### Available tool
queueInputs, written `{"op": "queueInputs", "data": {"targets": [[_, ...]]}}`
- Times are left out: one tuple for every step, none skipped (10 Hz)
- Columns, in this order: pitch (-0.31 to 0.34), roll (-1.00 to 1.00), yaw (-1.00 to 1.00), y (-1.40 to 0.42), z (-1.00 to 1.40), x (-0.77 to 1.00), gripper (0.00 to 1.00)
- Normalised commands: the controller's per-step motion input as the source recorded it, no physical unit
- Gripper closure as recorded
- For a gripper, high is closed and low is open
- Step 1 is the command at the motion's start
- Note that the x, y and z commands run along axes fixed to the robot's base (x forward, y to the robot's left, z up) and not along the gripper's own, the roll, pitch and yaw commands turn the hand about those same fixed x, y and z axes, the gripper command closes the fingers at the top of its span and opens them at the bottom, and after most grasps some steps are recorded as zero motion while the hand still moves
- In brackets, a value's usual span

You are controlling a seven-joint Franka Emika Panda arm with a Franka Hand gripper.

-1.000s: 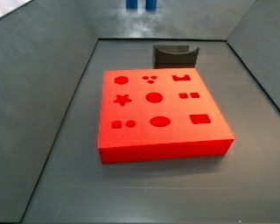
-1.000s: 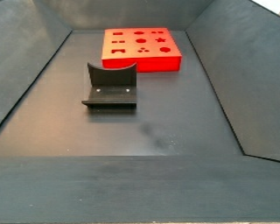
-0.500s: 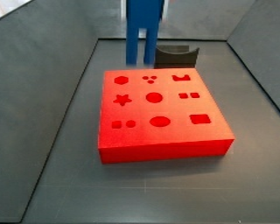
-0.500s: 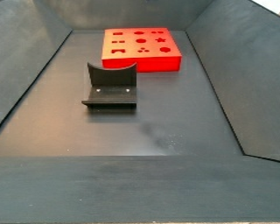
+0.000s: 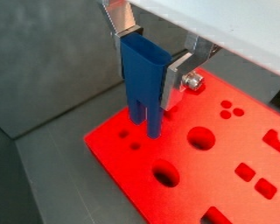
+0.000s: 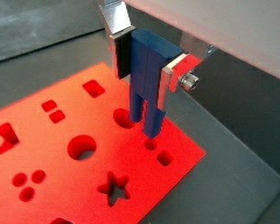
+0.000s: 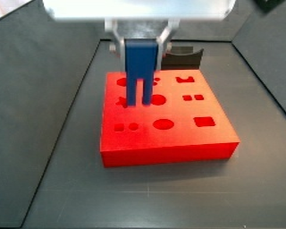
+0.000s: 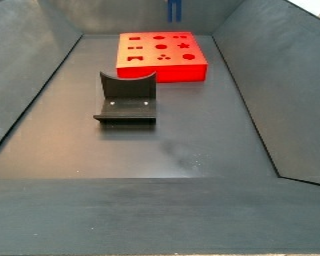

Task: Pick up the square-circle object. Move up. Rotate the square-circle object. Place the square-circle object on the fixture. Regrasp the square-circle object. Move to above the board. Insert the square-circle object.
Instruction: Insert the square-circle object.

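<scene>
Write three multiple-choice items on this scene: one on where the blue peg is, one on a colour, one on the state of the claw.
1. Where is the square-circle object?
A. Lying on the floor
B. Held above the board
C. Resting on the fixture

2. What colour is the board?
A. Red
B. Green
C. Yellow

3. What state is the claw in?
A. Open and empty
B. Shut on the square-circle object
C. Out of view

Answers:
1. B: in a side view and both wrist views the peg hangs prongs down over the board's holes, while the fixture stands bare.
2. A: the board is bright red in every view.
3. B: in both wrist views the silver fingers press on either side of the peg's blue head.
</scene>
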Motion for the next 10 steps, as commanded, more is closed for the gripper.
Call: {"op": "queueInputs", "data": {"targets": [[-0.213, 0.0, 0.24, -0.05, -0.61, -0.09, 1.0], [-0.141, 0.0, 0.2, -0.08, -0.35, -0.11, 1.0], [-0.044, 0.01, 0.08, -0.04, -0.01, -0.02, 1.0], [0.006, 0.0, 0.0, 0.0, 0.0, 0.0, 1.0], [0.0, 0.0, 0.0, 0.0, -0.02, 0.0, 1.0], [-0.134, 0.09, 0.0, 0.0, -0.26, -0.09, 1.0], [-0.13, 0.06, 0.0, -0.1, -0.05, -0.11, 1.0], [-0.177, 0.04, 0.01, -0.12, 0.0, -0.12, 1.0], [-0.237, 0.04, 0.02, -0.1, -0.08, -0.17, 1.0], [-0.21, 0.05, 0.03, -0.07, -0.16, -0.15, 1.0]]}}
